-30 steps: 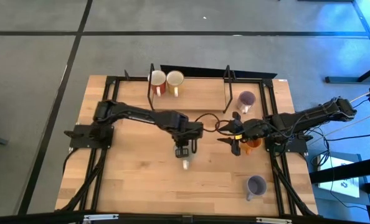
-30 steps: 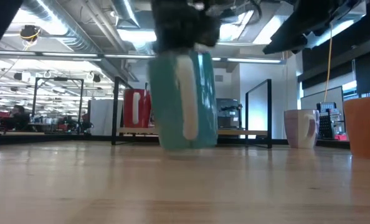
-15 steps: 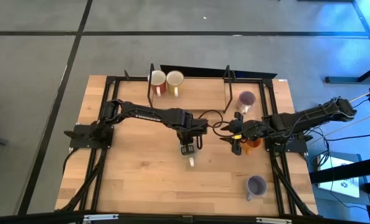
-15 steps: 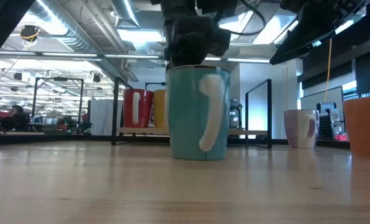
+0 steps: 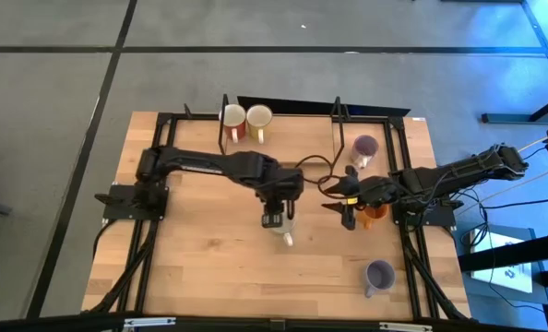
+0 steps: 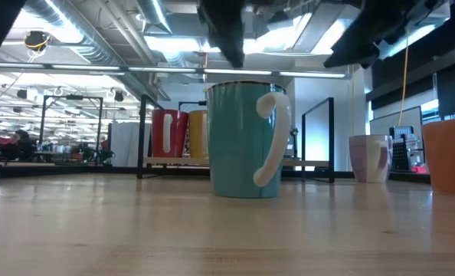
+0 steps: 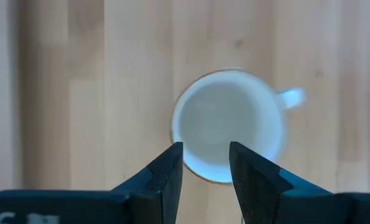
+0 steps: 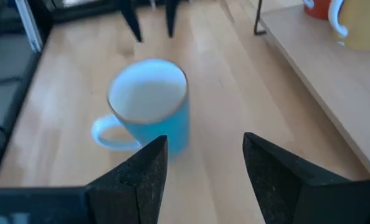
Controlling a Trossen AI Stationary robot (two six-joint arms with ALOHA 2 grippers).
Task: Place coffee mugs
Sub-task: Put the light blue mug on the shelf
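Lift your left claw, spread, straight up off the teal mug standing on the counter.

1. You get even, bright overhead light on the table, with soft shadows.
2. In the low view, ceiling lights glare and darken the arms.
3. Your left wrist view blurs the teal mug; the right wrist view is soft.

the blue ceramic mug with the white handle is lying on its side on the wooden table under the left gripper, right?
Not quite: the blue ceramic mug stands upright on the wooden table, as the low view shows. It is under the left gripper, whose fingers are apart above its rim.
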